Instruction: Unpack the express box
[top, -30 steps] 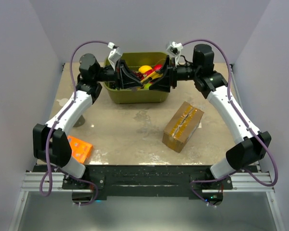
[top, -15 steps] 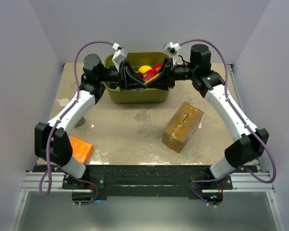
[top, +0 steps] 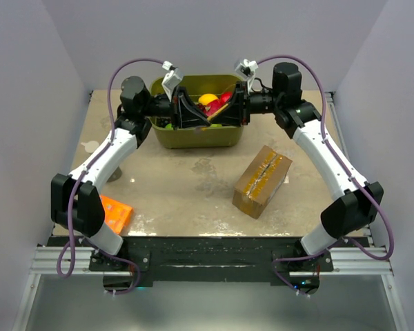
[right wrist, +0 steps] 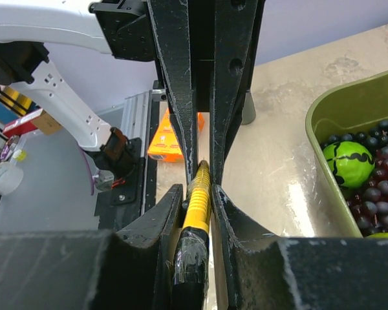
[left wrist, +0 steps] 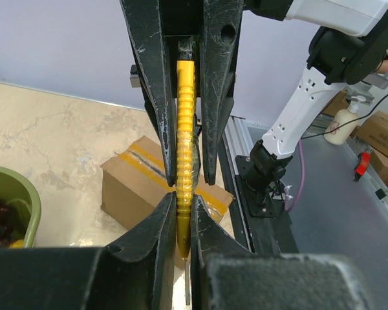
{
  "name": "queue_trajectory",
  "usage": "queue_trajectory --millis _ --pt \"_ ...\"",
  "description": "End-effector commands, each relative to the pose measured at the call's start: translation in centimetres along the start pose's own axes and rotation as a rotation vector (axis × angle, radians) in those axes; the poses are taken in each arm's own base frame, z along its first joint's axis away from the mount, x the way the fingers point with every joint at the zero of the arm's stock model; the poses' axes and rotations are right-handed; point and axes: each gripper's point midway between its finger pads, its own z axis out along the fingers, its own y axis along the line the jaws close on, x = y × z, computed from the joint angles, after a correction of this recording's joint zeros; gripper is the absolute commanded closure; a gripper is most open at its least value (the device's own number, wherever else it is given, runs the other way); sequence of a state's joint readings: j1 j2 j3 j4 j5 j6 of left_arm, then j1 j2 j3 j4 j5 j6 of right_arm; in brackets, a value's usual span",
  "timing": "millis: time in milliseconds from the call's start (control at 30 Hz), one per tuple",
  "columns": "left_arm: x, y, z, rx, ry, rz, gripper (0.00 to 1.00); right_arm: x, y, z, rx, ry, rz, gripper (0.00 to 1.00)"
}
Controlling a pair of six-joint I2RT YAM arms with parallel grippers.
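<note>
Box (top: 262, 186), tape (top: 264, 172) intact (handover stage, seemingly): left gripper (left wrist: 183, 210), right gripper (right wrist: 197, 197) both clamped on yellow tool (left wrist: 185, 116) above bin (top: 193, 140); next, probably: release by one, seam slit by other.

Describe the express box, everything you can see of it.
The express box is a brown cardboard carton, closed, with glossy tan tape running along its top seam. It lies flat on the table, right of centre, turned diagonally to the table's edges. The cardboard looks intact. Nothing touches it: the left gripper and right gripper are both over at the green bin, shut on a yellow tool.
</note>
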State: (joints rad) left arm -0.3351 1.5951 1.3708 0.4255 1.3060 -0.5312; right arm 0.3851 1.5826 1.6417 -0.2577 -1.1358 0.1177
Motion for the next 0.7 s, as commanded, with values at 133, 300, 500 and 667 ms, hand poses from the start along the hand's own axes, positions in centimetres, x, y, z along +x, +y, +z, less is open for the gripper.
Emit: queue_trajectory --millis 133,300,500,667 --pt "-0.6 0.3 0.5 0.004 -0.001 0.039 1.00 -3.2 2.3 0.2 -0.055 -0.046 -0.020 0.88" --pt "-0.7 0.5 0.5 0.001 -0.002 0.039 1.00 -2.6 2.5 0.4 -0.074 -0.035 -0.022 0.79" --pt "-0.5 0.8 0.5 -0.001 -0.001 0.032 1.00 -2.5 3.2 0.6 -0.118 -0.032 -0.023 0.78" --pt "-0.5 1.1 0.6 -0.003 -0.002 0.028 1.00 -2.4 3.5 0.6 -0.136 -0.029 -0.026 0.71"
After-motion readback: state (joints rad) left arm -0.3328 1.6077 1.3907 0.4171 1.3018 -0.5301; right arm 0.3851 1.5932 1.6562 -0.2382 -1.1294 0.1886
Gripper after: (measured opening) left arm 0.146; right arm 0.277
